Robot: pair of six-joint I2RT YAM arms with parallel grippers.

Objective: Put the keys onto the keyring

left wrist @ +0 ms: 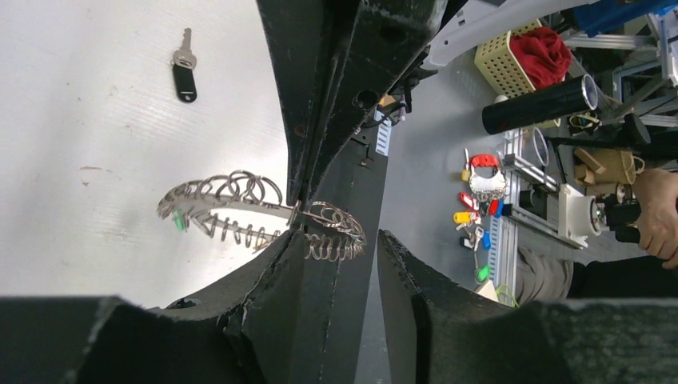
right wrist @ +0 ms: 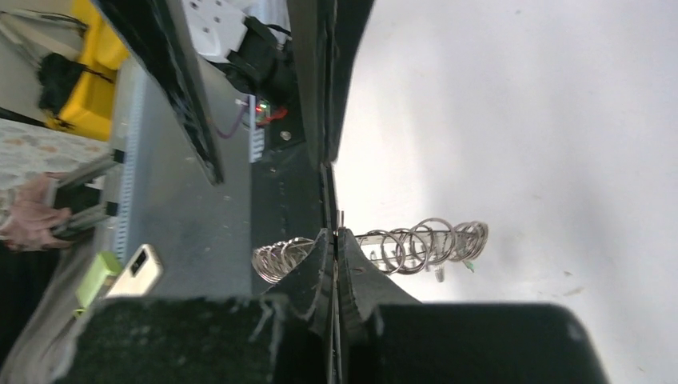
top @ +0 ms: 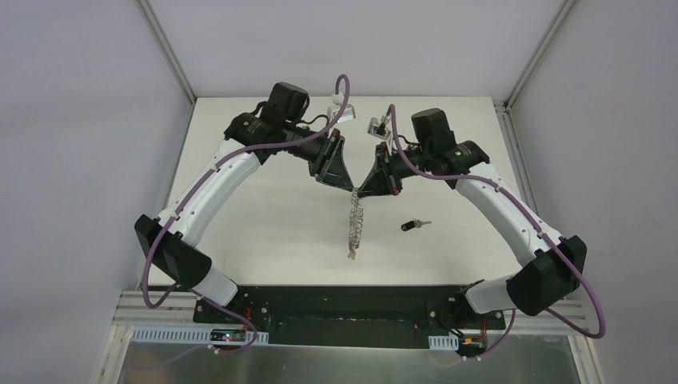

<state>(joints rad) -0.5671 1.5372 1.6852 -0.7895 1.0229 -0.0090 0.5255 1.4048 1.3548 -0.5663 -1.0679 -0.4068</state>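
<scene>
Here the right gripper [top: 360,190] pinches the keyring [top: 356,226]; left gripper [top: 348,186] parted. Black key [top: 413,226] lies rightward, nearer the right gripper.

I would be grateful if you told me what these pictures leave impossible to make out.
- Top view: keyring too small to tell what hangs on it.
- Left wrist: keyring's middle hidden behind the right gripper's fingers.
- Right wrist: black key lies outside the frame.

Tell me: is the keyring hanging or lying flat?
Hanging: the keyring dangles, pinched in the shut right gripper; whether its lower end touches the table, cannot tell.
</scene>
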